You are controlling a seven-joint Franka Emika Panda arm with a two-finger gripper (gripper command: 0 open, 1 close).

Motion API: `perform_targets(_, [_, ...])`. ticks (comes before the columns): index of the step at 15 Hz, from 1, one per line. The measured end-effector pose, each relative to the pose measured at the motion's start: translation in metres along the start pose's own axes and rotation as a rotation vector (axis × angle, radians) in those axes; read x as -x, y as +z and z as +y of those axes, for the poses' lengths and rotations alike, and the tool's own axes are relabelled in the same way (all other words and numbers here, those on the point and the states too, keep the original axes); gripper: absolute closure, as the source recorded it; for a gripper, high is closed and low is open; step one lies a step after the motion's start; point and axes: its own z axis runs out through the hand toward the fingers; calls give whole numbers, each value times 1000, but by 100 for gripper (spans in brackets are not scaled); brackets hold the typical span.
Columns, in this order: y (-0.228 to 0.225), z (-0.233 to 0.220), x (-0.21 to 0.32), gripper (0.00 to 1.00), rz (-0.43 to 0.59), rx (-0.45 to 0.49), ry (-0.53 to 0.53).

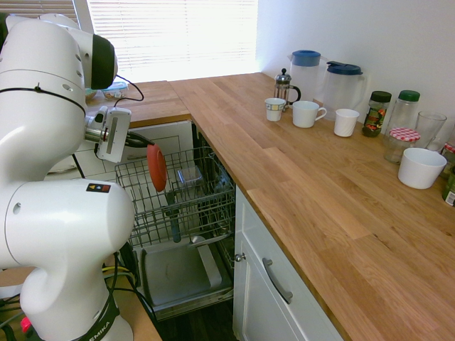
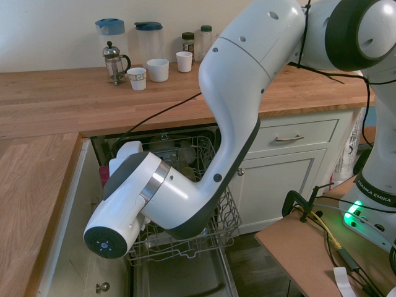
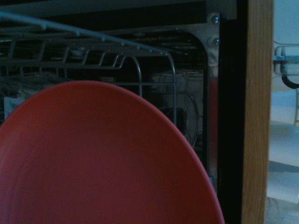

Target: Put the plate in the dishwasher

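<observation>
Plate [image 1: 157, 168] seen edge-on above the dishwasher [image 1: 176, 266], over the wire rack [image 1: 142, 206]; round, flat, orange-red, smooth matte face, thin rim. It is held upright by the gripper [image 1: 138, 140], jaws closed down on its edge. In the wrist view most of the lower part is filled by the plate, with wire tines and loops behind. Rack made of thin grey metal wire, in a grid; a clear plastic-looking container [image 1: 188, 177] is held in it. Open door below has a grey inner face. Counter [image 1: 298, 185] is wood, strip-grained, warm brown. Along the wall are placed white mugs, a metal-and-glass French press [image 2: 114, 64], clear pitchers with blue lids and glass jars, some with green or checked lids. A white, smooth, rounded bowl [image 1: 421, 168] is set near the jars. Cabinet front [image 1: 266, 273] is white, fitted with a curved metal handle.
</observation>
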Motion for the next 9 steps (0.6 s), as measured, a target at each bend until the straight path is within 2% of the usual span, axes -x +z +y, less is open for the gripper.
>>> perform_targets(9, [19, -33, 18, 100, -35, -9, -20])
